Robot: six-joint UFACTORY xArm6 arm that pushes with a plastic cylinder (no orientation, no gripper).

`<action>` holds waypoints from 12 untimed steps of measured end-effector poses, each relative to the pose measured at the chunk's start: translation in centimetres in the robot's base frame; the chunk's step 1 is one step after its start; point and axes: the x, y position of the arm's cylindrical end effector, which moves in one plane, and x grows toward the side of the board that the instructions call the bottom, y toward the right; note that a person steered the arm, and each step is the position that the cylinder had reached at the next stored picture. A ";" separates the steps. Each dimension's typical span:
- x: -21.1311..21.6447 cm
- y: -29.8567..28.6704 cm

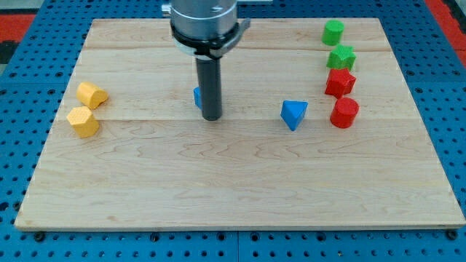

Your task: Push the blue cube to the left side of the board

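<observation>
**newbie_pusher:** Trying to work out the shove here. Where's everything sitting?

**rodguy:** My tip [211, 116] is planted on the board [233, 196] a bit up and left of centre. The blue cube [196, 97] is mostly hidden behind the rod; only a sliver pokes out at about 10 o'clock from the tip, touching or as good as touching the shaft. There are no fingers on this rig, just a plain rod, so nothing to be apart, together or clamped.

**newbie_pusher:** So it's already on the correct side to push?

**rodguy:** I'd say so. The cube needs to travel toward 9 o'clock, and the tip is on its 4 o'clock side. Trouble is the contact looks off-centre: the cube sits a little toward the view's top of the tip. Push straight at 9 and I reckon it squirts off toward 11 or just spins. I'd nudge the tip toward 12 first so it sits squarely at the cube's 3 o'clock, then slide steadily.

**newbie_pusher:** Anything in the way?

**rodguy:** Two yellow blocks near the left edge: the upper yellow block [92, 94] is almost in line, and the lower yellow block [83, 121] is just below it. Stop short or you'll bump them. The blue triangular block [293, 113] is off at 3 o'clock, well apart, so ignore it.
</observation>
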 end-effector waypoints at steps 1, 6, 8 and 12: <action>0.9 -1.9; -10.4 -10.8; -10.3 -15.7; -12.8 -15.5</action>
